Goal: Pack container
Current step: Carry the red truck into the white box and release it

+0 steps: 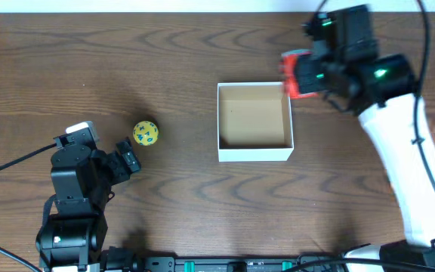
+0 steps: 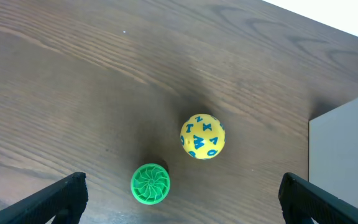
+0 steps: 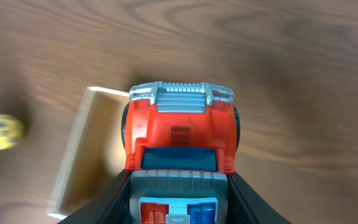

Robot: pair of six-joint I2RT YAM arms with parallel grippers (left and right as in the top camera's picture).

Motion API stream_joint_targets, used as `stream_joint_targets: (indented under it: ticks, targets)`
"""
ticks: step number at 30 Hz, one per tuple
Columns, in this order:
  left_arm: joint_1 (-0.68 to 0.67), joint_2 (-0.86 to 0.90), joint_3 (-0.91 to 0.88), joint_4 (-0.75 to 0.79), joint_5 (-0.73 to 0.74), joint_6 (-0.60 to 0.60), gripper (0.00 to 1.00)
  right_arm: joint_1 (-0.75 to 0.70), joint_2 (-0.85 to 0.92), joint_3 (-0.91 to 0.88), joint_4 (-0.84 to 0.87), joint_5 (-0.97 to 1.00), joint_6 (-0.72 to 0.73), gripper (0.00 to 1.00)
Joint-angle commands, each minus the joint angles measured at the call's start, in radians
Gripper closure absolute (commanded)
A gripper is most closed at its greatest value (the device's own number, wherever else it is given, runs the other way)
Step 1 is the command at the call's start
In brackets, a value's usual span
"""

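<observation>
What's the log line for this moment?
right gripper shut on red toy truck at container corner | left gripper open over green toy near yellow ball | container holds no toys

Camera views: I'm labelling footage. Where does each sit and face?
Overhead: above the table, facing straight down; left claw and right claw show.
Left wrist: faces down at a yellow lettered ball and green ribbed disc; its open claw shows.
Right wrist: faces down over the red plastic toy truck its claw grips.
Shared by all: that ball, the white-walled square box.
</observation>
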Motion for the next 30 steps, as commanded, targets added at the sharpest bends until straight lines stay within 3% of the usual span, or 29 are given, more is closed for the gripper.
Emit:
stream_joint_targets:
  ticks: [1, 8, 19, 23, 26, 30]
  targets:
    - [0.002, -0.005, 0.022, 0.000, 0.004, -0.014, 0.02, 0.090, 0.060, -0.023, -0.002, 0.129, 0.264, 0.99]
    - [0.002, -0.005, 0.022, 0.000, 0.004, -0.014, 0.02, 0.144, 0.214, -0.039, -0.020, 0.158, 0.348, 0.99]
    - [0.002, -0.005, 0.022, 0.000, 0.004, -0.014, 0.02, 0.086, 0.421, -0.042, 0.009, 0.154, 0.356, 0.96]
    - [0.002, -0.005, 0.022, 0.000, 0.004, -0.014, 0.02, 0.069, 0.443, -0.042, 0.009, 0.153, 0.356, 0.66]
    - [0.002, -0.005, 0.022, 0.000, 0.004, -0.014, 0.02, 0.068, 0.441, -0.041, 0.013, 0.151, 0.340, 0.36]
    - [0.002, -0.005, 0.022, 0.000, 0.004, -0.014, 0.02, 0.078, 0.437, -0.026, 0.013, 0.115, 0.261, 0.13]
